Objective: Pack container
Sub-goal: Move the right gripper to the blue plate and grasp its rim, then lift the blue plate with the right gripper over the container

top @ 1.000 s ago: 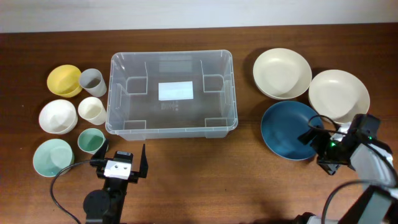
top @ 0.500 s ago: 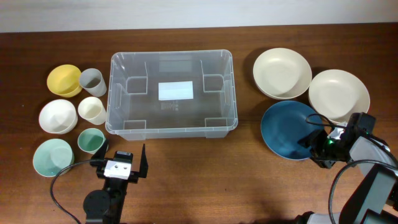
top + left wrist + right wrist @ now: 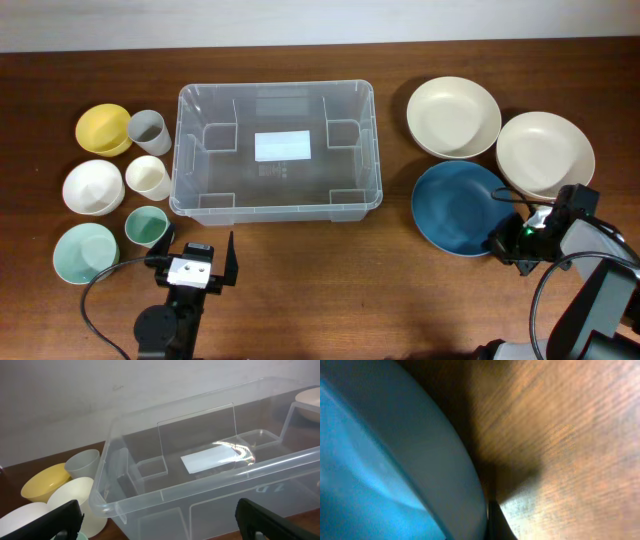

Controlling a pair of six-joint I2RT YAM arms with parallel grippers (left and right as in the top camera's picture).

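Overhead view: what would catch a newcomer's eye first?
The big clear container sits empty mid-table. To its right, the right gripper is shut on the rim of the blue bowl, beside two cream bowls; small pastel bowls and cups cluster on the left.

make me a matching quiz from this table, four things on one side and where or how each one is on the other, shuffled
Things:
1. yellow bowl
2. blue bowl
3. container
4. left gripper

Place or state:
a. middle of the table, no dishes inside
b. open, at the near edge in front of the container
c. far left, beside the grey cup
d. right side, with the right gripper shut on its rim

Pairs: 1-c, 2-d, 3-a, 4-b
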